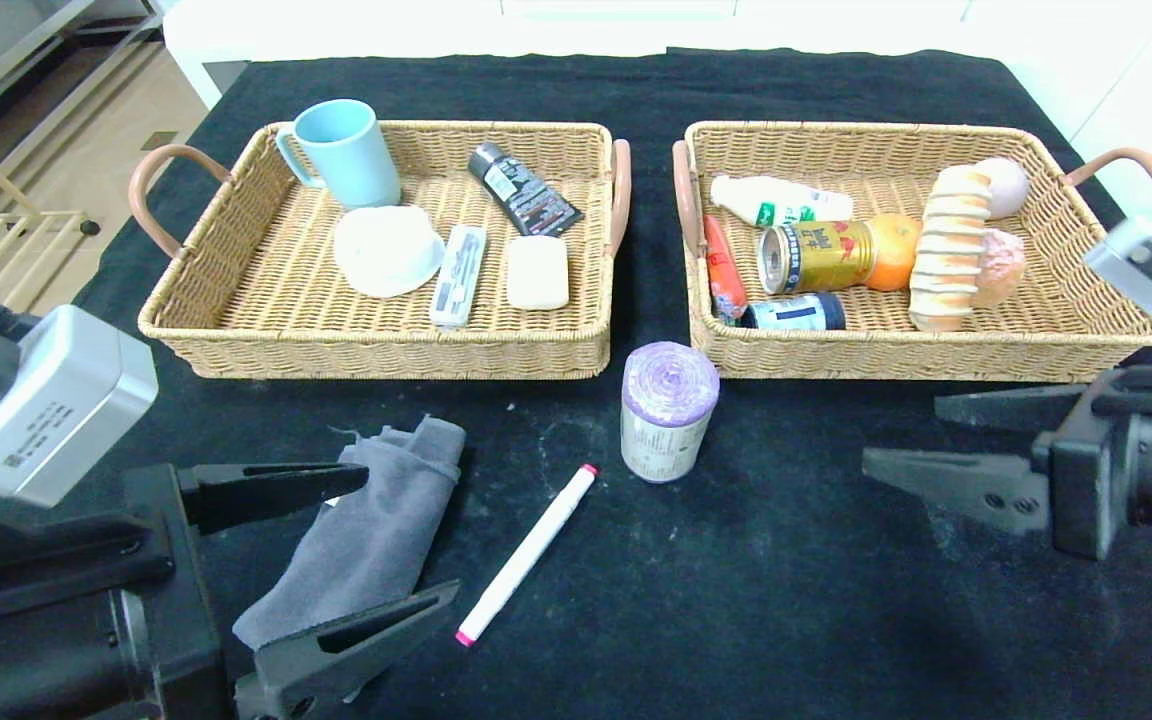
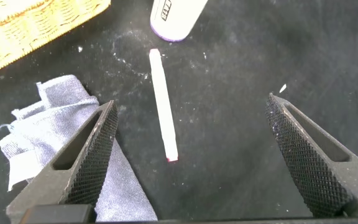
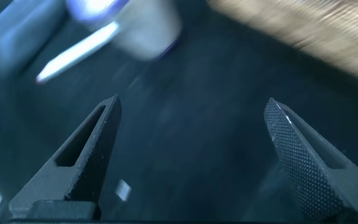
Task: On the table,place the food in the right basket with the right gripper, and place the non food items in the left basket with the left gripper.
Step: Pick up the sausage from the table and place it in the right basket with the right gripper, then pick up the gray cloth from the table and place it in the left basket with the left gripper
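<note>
My left gripper [image 1: 406, 530] is open and empty at the front left, its jaws astride a crumpled grey cloth [image 1: 366, 530], which also shows in the left wrist view [image 2: 55, 124]. A white marker with pink ends [image 1: 526, 552] lies just right of it, seen between the jaws in the left wrist view [image 2: 163, 106]. A purple roll of bags [image 1: 668, 410] stands in front of the gap between the baskets. My right gripper [image 1: 901, 435] is open and empty at the right, above the bare table. The left basket [image 1: 386, 355] holds non-food items; the right basket [image 1: 926, 355] holds food.
The left basket holds a blue mug [image 1: 341, 150], a white bowl [image 1: 386, 250], a black tube [image 1: 521, 188], a soap bar [image 1: 536, 272]. The right basket holds cans [image 1: 816, 256], a milk bottle [image 1: 776, 200], an orange [image 1: 896, 250], bread [image 1: 951, 250]. The table is black cloth.
</note>
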Controlling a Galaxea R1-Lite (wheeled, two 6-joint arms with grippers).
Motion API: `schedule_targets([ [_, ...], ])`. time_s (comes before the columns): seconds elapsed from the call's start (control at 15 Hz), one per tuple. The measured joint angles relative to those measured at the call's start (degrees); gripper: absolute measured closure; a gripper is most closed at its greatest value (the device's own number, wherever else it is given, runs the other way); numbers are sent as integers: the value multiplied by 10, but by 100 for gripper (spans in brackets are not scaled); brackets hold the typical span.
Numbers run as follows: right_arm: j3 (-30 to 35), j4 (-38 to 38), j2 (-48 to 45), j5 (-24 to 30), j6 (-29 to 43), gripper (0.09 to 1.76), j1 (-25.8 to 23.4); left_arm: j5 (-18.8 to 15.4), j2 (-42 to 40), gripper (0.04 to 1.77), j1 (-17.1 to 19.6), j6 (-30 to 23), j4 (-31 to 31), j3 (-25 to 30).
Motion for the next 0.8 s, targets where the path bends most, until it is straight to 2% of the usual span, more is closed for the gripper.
schedule_targets([
  [0.13,52,-8,-37,75,-51,16,-28,1,10,9,0,-1,-1,3],
  [0.33,92,-14,-70,153,-107,15,-61,5,15,9,-1,-3,-2,1],
  [0.47,113,-48,-79,167,-118,15,-68,30,15,9,-3,-1,-3,0],
  [0.67,152,-123,-78,186,-123,15,-85,61,13,9,-30,-1,-1,-4],
  [0.8,168,-129,-75,190,-124,15,-94,97,13,9,-43,-1,5,-13],
])
